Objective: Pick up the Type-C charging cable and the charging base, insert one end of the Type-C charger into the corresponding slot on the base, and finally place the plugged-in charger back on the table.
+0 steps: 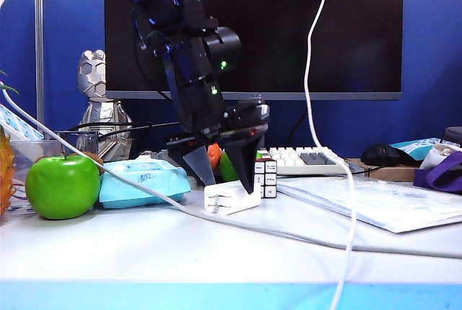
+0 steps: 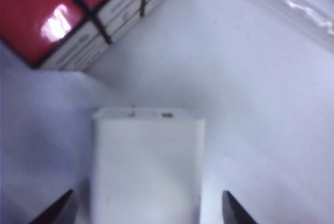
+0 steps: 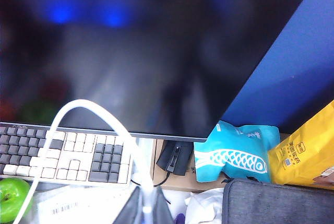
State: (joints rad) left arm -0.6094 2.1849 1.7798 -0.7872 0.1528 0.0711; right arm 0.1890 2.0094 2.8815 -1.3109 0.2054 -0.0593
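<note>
Your left hand (image 1: 222,174) is down at the counter (image 1: 180,252), a little left of the scene's middle, with its two dark pointed fingers (image 1: 196,164) spread wide on either side of the small glossy white rectangular charging base (image 1: 232,199); the left wrist view shows a dark fingertip (image 2: 55,211) on each flank of the block (image 2: 147,166) with a clear gap to both, so nothing is grasped and the block lies on the white counter top. On the block's end face you can make out a small dark oval slot (image 2: 167,114). Just to the right of the block, and slightly farther back, stands a puzzle cube with white, black-lined sides (image 1: 265,177), its red top (image 2: 49,7) showing from the wrist camera. Your right hand (image 3: 143,208) shows only in its own wrist view, where it is clenched on the thin white Type-C charging cable (image 3: 88,112), which arcs up from between its dark fingers in front of a white-and-grey keyboard (image 3: 65,153). In the exterior view that thin white cord (image 1: 317,108) hangs down from above at right of centre, in front of the large black monitor (image 1: 310,28), and runs past the counter's light-blue front edge. A glossy green apple (image 1: 63,186) and a light-blue soft wipes pack (image 1: 141,182) sit at the left, with a thicker greyish-white cord (image 1: 303,238) stretched across the counter in front of them.
</note>
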